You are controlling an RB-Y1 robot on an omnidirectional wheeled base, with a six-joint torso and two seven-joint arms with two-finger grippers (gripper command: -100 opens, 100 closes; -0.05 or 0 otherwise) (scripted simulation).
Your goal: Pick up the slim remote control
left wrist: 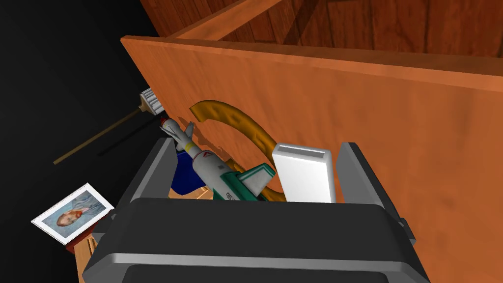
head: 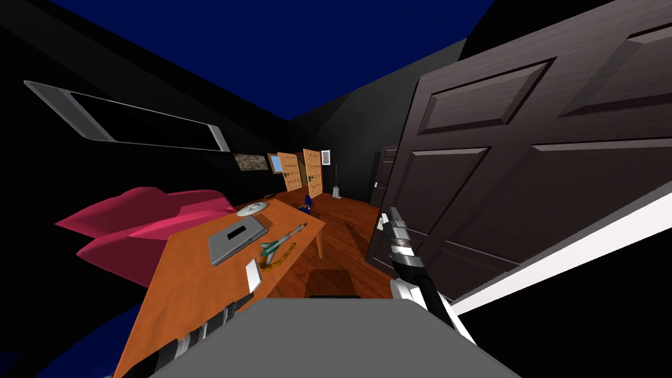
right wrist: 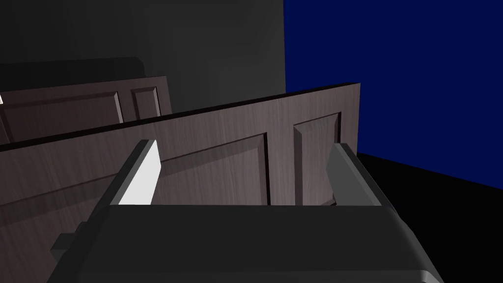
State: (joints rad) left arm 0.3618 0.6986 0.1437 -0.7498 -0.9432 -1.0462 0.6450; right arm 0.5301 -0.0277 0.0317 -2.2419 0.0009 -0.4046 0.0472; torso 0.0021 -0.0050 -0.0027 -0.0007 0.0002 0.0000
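Observation:
The slim remote control (head: 252,275) is a plain white slab lying flat near the front edge of the orange wooden table (head: 190,289). My left arm reaches up from the near left, and its gripper (head: 244,300) sits just short of the remote. In the left wrist view the remote (left wrist: 304,173) lies between the open fingers of the left gripper (left wrist: 258,147), close to one finger (left wrist: 356,172), which does not press it. My right gripper (head: 387,220) hangs beside the dark door, its fingers open and empty (right wrist: 243,145).
A toy plane (left wrist: 216,169) and a curved yellow-brown piece (left wrist: 240,123) lie right beside the remote, inside the finger span. A grey laptop (head: 236,237) and a plate (head: 252,209) sit farther back. A pink sofa (head: 151,230) is to the left, the dark panelled door (head: 525,164) to the right.

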